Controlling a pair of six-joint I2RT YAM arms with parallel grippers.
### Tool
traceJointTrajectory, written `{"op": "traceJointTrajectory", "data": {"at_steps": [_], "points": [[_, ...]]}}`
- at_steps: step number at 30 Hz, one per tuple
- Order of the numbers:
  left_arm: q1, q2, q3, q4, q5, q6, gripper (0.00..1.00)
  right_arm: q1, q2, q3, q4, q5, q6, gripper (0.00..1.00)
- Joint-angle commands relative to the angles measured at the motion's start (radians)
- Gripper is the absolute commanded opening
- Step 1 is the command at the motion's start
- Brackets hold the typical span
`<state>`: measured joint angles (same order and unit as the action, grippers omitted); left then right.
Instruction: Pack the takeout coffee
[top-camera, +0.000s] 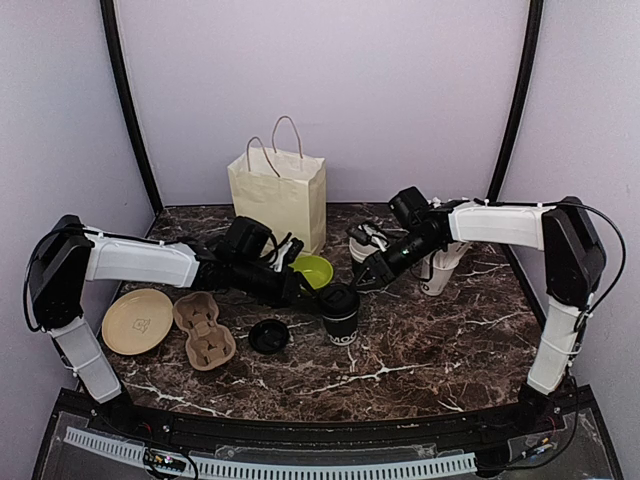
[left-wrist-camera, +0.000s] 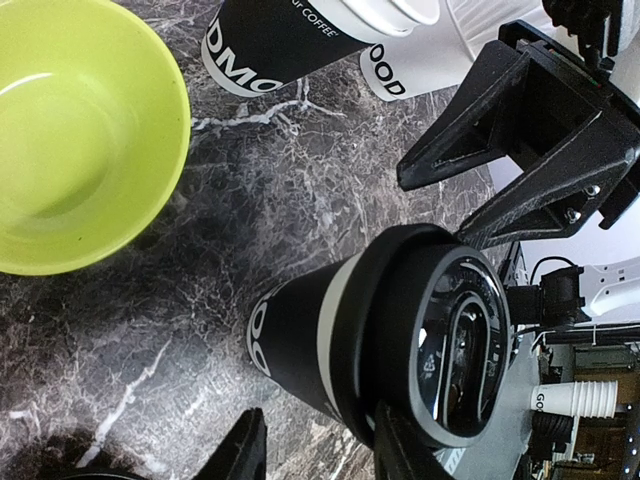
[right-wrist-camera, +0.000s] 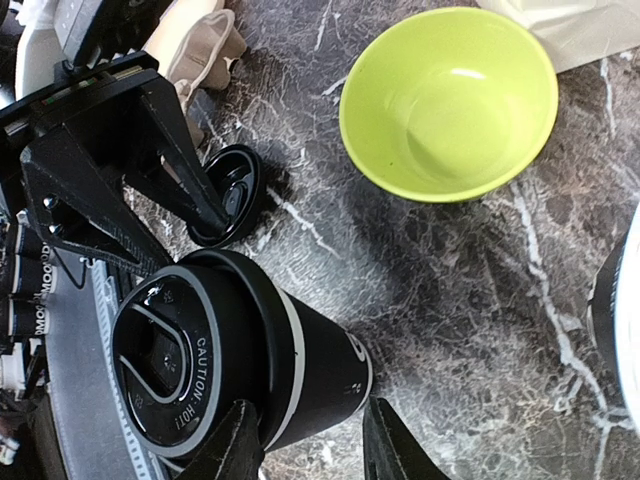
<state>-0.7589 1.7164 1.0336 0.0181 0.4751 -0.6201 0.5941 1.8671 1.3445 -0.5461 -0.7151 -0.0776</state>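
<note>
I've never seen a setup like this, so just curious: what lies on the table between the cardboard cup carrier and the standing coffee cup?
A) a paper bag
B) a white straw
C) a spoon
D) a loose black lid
D: a loose black lid lies flat on the marble between the cardboard cup carrier and the lidded coffee cup.

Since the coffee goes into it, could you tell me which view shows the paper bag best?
The top external view: the paper bag stands whole and upright, handles up. The right wrist view catches only a pale corner at the picture's top edge; the left wrist view shows none of it.
</note>
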Motion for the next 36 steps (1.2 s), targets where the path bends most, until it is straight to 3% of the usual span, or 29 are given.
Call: {"op": "traceJointTrajectory", "data": {"at_steps": [1,14,30,36], "points": [[-0.014,0.037,-0.031,-0.12,-0.042,0.044,0.39,0.069,0.086,-0.072,-0.071,0.241,-0.036,0.34],[-0.06,-0.072,0.003,0.08,0.12,0.061,0.4,0.065,-0.057,-0.039,-0.119,0.085,-0.127,0.39],[-0.057,-0.14,0.083,-0.117,-0.063,0.122,0.52,0.048,-0.118,0.03,-0.214,0.088,-0.171,0.5],[-0.028,-0.111,0.108,-0.133,-0.068,0.131,0.52,0.035,-0.183,-0.049,-0.228,0.061,-0.2,0.57]]}}
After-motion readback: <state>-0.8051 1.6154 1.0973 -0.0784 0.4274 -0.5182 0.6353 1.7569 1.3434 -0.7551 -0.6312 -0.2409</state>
